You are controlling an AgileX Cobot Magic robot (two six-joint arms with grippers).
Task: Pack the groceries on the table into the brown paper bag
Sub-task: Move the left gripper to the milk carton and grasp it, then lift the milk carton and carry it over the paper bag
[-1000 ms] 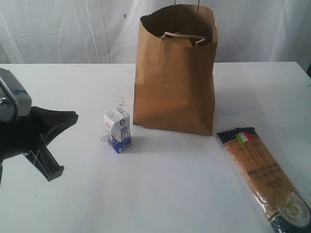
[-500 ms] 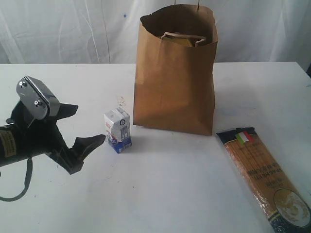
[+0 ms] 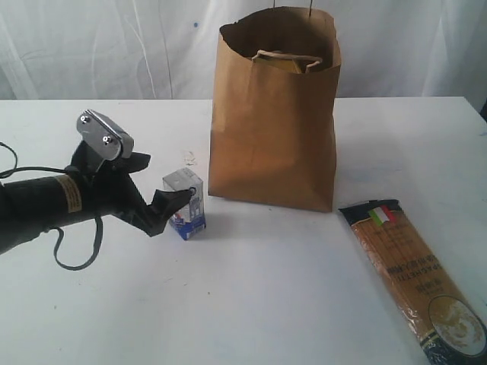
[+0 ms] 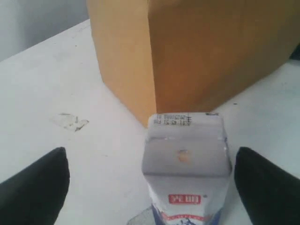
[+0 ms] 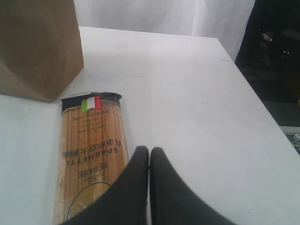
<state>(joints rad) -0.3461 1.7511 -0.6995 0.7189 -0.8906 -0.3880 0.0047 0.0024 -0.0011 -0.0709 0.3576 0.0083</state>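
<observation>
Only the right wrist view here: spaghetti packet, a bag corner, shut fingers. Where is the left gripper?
Observer: The left gripper is at the small white-blue carton, which stands beside the brown paper bag.
Operator: Gripping it?
Observer: No; the left wrist view shows its fingers wide apart, one each side, clear of the carton.
Operator: Anything in the bag?
Observer: A yellow item shows below the rim; what it is, I cannot tell.

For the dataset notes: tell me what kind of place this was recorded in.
Most likely a robotics lab or test stage, not a shop: a plain white tabletop, a white curtain backdrop behind it, and a robot arm beside a brown paper bag.
</observation>
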